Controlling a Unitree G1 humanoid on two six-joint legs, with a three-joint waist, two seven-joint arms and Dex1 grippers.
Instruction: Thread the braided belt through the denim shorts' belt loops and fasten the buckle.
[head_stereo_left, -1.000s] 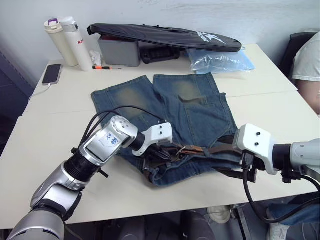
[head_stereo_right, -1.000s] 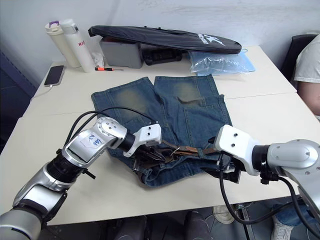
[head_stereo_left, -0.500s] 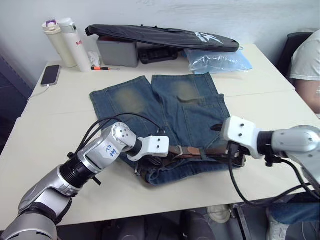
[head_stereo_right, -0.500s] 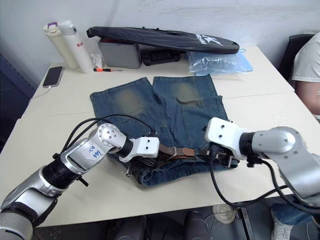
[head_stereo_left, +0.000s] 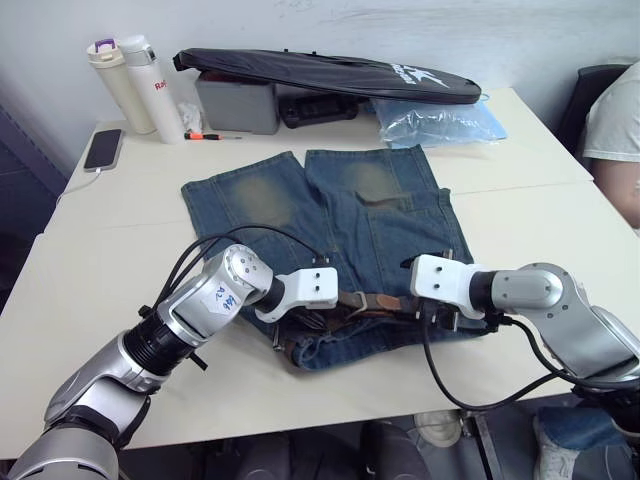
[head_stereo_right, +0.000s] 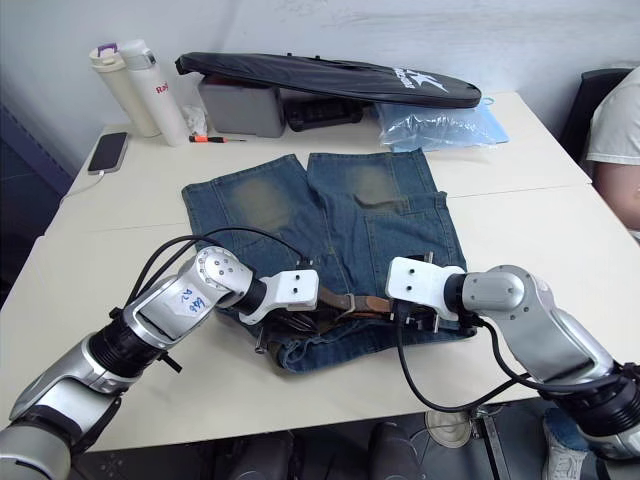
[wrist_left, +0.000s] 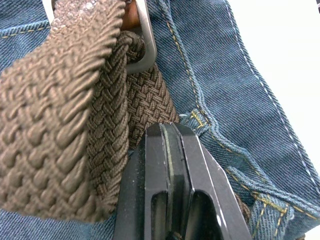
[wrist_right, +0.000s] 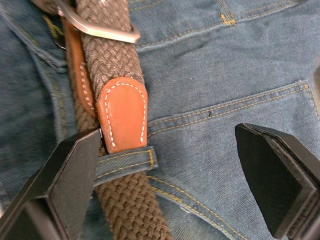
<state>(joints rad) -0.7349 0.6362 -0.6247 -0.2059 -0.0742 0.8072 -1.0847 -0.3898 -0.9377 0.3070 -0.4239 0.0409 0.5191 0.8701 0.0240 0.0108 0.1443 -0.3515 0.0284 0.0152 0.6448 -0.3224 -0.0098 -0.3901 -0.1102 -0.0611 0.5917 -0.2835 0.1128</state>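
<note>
The denim shorts (head_stereo_left: 345, 215) lie flat on the table, waistband toward me. Along the waistband runs the braided belt (head_stereo_left: 378, 300). My left gripper (head_stereo_left: 322, 308) rests on the waistband's left part, shut, its fingertips (wrist_left: 172, 150) pressed against the woven belt (wrist_left: 65, 125) just below the silver buckle (wrist_left: 145, 45). My right gripper (wrist_right: 170, 150) hovers open over the waistband's middle. Between its fingers (wrist_right: 65, 180) lie the belt's tan leather tip (wrist_right: 122, 115), a belt loop (wrist_right: 125, 162) holding the strap, and the buckle (wrist_right: 95, 30) with the strap passed through its frame.
At the table's back lie a long black bag (head_stereo_left: 330, 72), a grey box (head_stereo_left: 238, 100), a clear blue plastic bag (head_stereo_left: 435, 120), two bottles (head_stereo_left: 130, 80), a phone (head_stereo_left: 103, 148) and an orange pen (head_stereo_left: 205, 135). A person (head_stereo_left: 615, 130) sits at the far right.
My right gripper has slid left along the waistband toward the buckle. The left gripper has settled lower onto the belt and barely shifted.
</note>
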